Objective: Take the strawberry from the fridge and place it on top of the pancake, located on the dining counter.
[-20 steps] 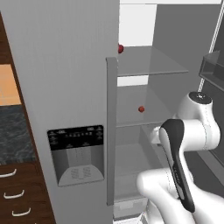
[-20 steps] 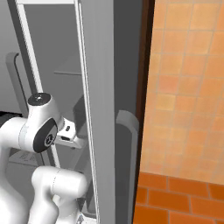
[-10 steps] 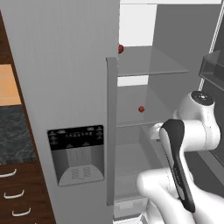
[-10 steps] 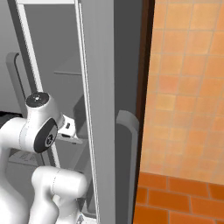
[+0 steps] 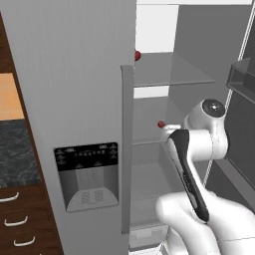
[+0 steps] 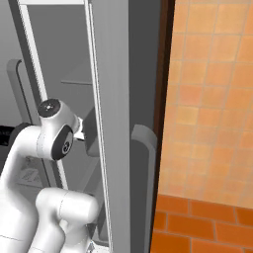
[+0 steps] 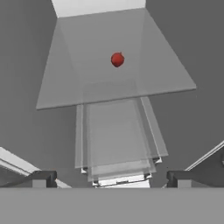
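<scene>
My arm [image 5: 199, 164] is glossy white, built of thick rounded segments that swell into bulbous joints. A long black strip [image 5: 187, 172] runs down one link, narrow and slightly curved, like an inlaid band. The rounded elbow housing is capped by a dark grey disc [image 5: 215, 105] with a lighter centre. From the right base view the same joint shows a round black cap [image 6: 49, 107] on top and a black oval patch [image 6: 63, 143] on its side. My hand [image 7: 112, 178] ends in two small dark grey fingertips [image 7: 40, 178], blocky and squared off.
</scene>
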Controlling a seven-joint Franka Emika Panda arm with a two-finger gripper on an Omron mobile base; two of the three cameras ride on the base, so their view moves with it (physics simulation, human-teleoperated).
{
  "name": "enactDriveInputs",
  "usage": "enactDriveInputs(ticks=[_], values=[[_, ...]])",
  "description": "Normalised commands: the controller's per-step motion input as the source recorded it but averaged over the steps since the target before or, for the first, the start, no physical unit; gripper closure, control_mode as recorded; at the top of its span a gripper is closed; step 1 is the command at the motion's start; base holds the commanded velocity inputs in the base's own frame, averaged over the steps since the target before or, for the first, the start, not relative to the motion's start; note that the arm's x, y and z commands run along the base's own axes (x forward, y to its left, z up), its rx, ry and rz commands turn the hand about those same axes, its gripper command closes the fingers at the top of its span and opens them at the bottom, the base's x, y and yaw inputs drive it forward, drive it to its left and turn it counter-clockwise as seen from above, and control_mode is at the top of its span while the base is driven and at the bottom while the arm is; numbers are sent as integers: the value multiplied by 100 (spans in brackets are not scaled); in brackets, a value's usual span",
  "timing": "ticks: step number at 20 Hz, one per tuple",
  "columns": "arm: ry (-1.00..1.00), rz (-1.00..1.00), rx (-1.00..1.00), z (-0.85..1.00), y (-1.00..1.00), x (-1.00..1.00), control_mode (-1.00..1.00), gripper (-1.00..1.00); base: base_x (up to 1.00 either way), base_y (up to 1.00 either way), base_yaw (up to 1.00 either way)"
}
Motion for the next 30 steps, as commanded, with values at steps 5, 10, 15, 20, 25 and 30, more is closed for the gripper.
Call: enactDriveInputs(ticks=[5,10,15,20,25,30], values=[[-15,-12,0,-18,-12,69,-100,-100,0,0,0],[13,2,0,0,-21,65,-100,-100,0,0,0],[9,6,0,0,-4,25,-100,-100,0,0,0],[-3,10,0,-2,0,38,-100,-100,0,0,0],[-5,7,-7,-7,0,24,-100,-100,0,0,0],[0,0,-8,-5,-7,39,-100,-100,0,0,0]])
